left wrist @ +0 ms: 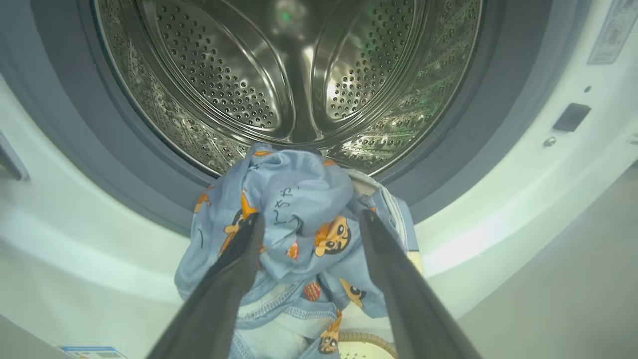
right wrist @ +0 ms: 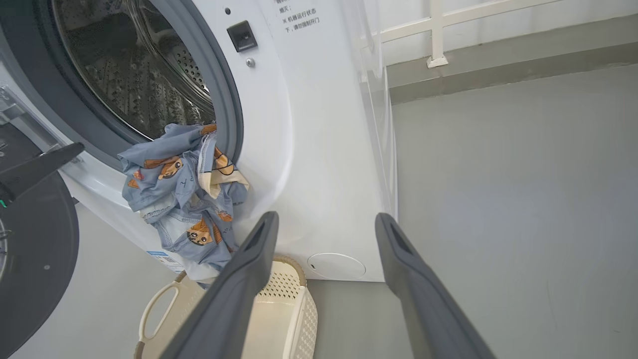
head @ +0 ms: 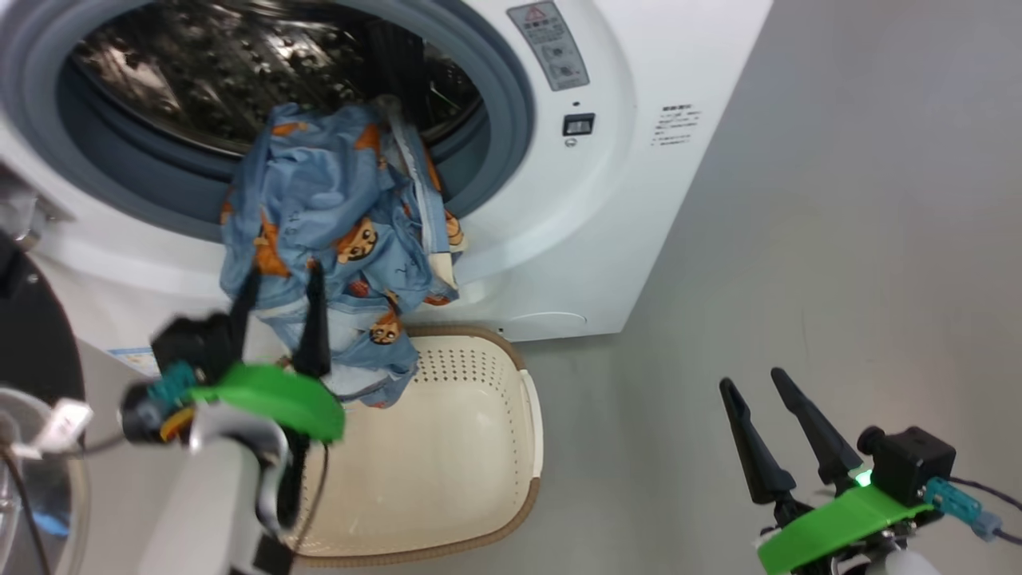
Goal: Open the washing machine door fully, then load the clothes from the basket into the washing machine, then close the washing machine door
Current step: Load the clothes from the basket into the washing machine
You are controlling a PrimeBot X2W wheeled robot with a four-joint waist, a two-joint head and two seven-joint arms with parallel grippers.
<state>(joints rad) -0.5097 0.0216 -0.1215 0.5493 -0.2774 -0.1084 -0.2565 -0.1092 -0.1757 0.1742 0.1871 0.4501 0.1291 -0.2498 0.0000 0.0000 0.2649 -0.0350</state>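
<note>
The washing machine [head: 607,200] stands with its mouth open, and the steel drum [left wrist: 279,75] is bare inside. The blue cartoon-print clothes [head: 335,239] are draped over the grey gasket and hang down the front toward the basket [head: 479,447], with a cream piece [right wrist: 219,179] among them. My left gripper [head: 285,271] is open, its fingers spread on either side of the hanging bundle [left wrist: 299,219]. My right gripper [head: 752,378] is open over the floor, right of the basket. The black door [head: 32,343] is swung out at the left.
The basket [right wrist: 284,319] sits on the grey floor right against the machine's front, under the hanging cloth. Grey floor [head: 838,239] stretches to the right of the machine. A white railing [right wrist: 438,30] and a raised kerb run behind it.
</note>
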